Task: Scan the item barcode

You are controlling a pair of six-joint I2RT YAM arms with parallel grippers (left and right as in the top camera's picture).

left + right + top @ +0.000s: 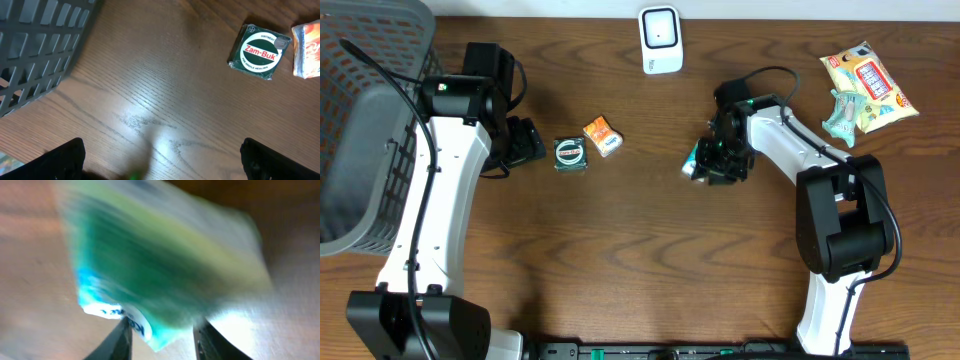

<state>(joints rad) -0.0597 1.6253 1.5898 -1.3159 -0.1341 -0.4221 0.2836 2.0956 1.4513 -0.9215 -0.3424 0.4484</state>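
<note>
Overhead, the dark brown wooden surface (640,260) fills nearly the whole frame, with a thin pale strip of wall (800,8) along its far edge at the top. A large grey slatted basket (370,120) takes the upper left corner and runs out of frame. The left arm (440,190) rises up the left side and the right arm (840,220) up the right. The middle and lower centre of the surface between them is bare wood. At the upper right lies a cluster of snack packs (868,85), and a white scanner (660,40) stands at the top centre against the far edge. A green Zam-Buk box (570,153) and an orange packet (602,136) sit side by side left of centre, just right of the left jaws, which stand wide apart and hold nothing, their dark fingers (65,160) at the bottom corners of the left wrist view. The green packet (165,265) is right of centre, below the scanner. In the right wrist view it is blurred, green and yellowish with a white and blue corner. That corner sits between the right jaws; whether they are clamped on it I cannot tell.
</note>
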